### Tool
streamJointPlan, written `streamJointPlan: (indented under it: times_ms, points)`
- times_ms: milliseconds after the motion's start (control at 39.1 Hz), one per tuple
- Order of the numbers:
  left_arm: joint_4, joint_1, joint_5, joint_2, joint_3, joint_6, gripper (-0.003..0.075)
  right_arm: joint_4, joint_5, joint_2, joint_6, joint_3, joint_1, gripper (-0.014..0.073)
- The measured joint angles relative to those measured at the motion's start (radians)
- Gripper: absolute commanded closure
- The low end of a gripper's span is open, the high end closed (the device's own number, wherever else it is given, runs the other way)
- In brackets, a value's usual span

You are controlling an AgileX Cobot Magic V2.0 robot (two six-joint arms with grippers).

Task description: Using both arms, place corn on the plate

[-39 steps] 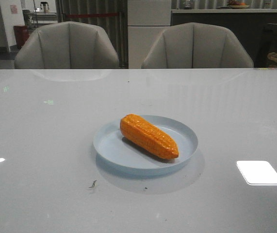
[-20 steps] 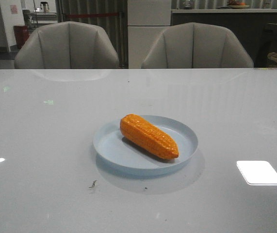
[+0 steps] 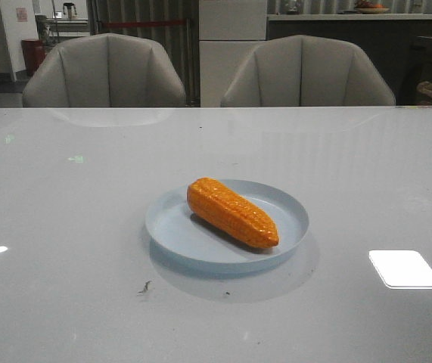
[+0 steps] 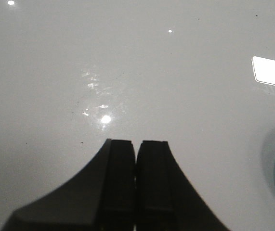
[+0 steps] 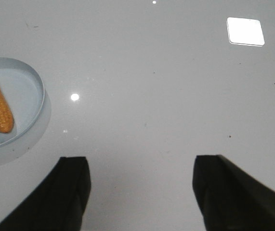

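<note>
While nothing is shifting between the last second's front views and this one, the left hand (image 4: 136, 144) is hanging pressed together over bare worktop (image 4: 127, 72) and the right hand (image 5: 142, 173) is hanging spread wide, gripping nothing. Only the wrist views are showing these hands; the front view is missing both. Farther out, the corn (image 3: 231, 212) is lying slantwise inside the plate (image 3: 291, 208), so the placing is looking finished. Two chairs (image 3: 104, 72) are standing beyond.
</note>
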Motion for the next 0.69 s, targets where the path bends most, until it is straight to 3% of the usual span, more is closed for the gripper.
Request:
streamJointPlan:
  times_ms: [333, 691]
  points:
    - [-0.032, 0.000, -0.102, -0.267, 0.142, 0.166, 0.0627, 0.000, 0.000, 0.000, 0.000, 0.000, 0.000, 0.0034]
    - [-0.056, 0.000, -0.345, -0.718, 0.516, 0.180, 0.0627, 0.000, 0.000, 0.000, 0.000, 0.000, 0.000, 0.0034]
